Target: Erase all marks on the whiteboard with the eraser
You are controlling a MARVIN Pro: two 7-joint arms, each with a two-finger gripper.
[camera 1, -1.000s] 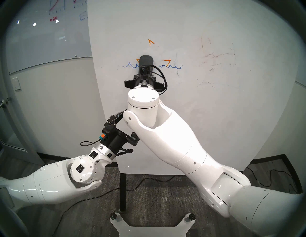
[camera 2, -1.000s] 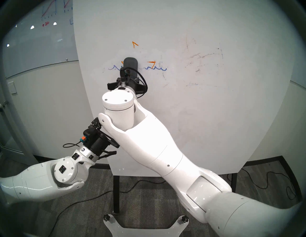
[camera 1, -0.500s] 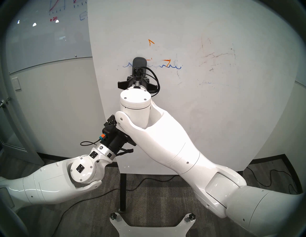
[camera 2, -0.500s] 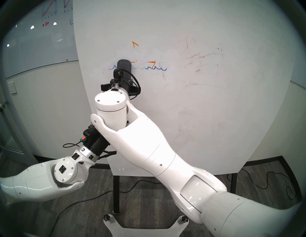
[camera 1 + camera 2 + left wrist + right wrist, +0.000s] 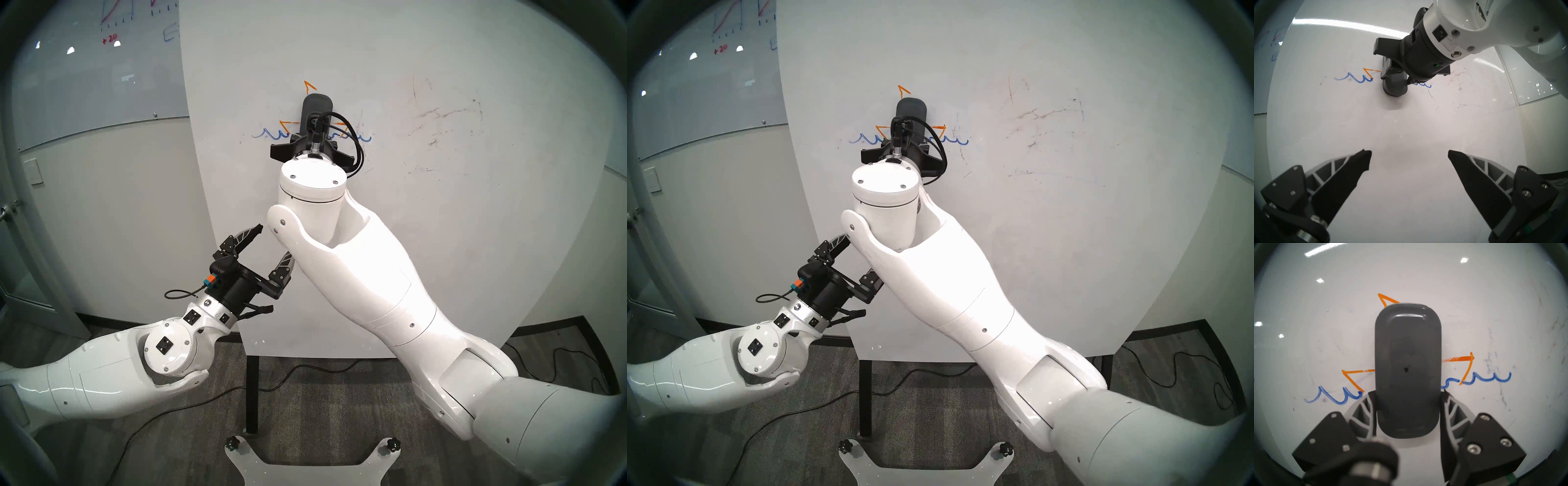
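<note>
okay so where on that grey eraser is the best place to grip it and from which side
Grip the eraser across its two long flat sides near the lower end, coming straight at its smooth back. The right gripper is shut on it that way, leaving the wiping face flat against the whiteboard and the upper end free.

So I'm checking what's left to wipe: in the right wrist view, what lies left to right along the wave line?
Blue wave's left stretch → orange hull's left corner → eraser → orange hull's right corner → blue wave's right stretch.
</note>
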